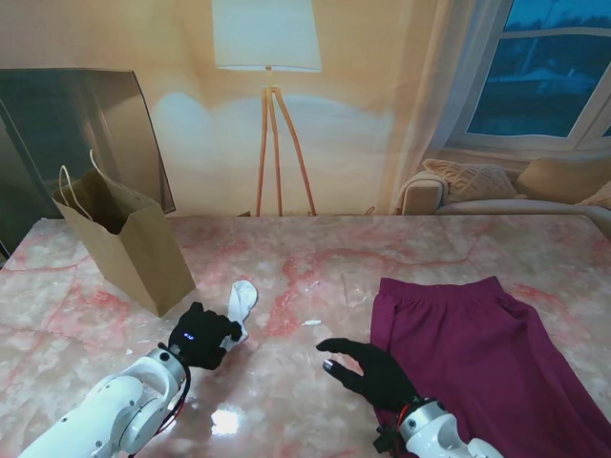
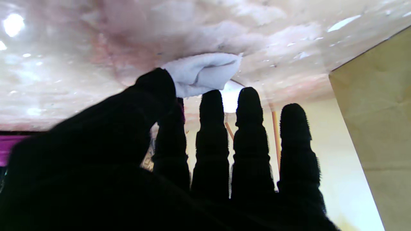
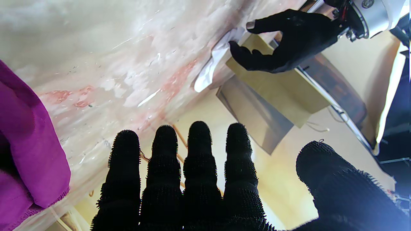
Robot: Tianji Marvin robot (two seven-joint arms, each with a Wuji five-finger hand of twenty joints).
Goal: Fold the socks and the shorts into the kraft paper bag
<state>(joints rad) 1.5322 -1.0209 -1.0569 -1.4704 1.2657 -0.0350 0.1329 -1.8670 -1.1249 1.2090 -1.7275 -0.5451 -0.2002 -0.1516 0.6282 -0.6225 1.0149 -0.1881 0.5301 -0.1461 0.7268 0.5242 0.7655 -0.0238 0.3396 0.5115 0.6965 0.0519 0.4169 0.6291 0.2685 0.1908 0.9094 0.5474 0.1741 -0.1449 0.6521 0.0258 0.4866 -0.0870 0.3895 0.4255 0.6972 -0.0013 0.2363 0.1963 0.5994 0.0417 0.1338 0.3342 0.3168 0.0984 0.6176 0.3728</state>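
A white sock point(image 1: 242, 303) lies on the marble table point(image 1: 315, 253), just right of the upright kraft paper bag point(image 1: 124, 243). My left hand point(image 1: 202, 336) is at the sock's near end. In the left wrist view the thumb tip rests against the sock point(image 2: 205, 72) while the other fingers point(image 2: 247, 134) stay straight and apart. The right wrist view shows the sock point(image 3: 210, 65) lying on the table, with a wide gap between that hand's point(image 3: 289, 35) thumb and fingers. Magenta shorts point(image 1: 477, 363) are spread flat on the right. My right hand point(image 1: 368, 370) hovers open at their left edge.
The bag's mouth faces up with cord handles point(image 1: 72, 186) showing, and its wall point(image 2: 375, 128) stands close to my left hand. Behind the table are a floor lamp point(image 1: 267, 57), a sofa point(image 1: 496, 191) and a window. Bare marble lies between the sock and the shorts.
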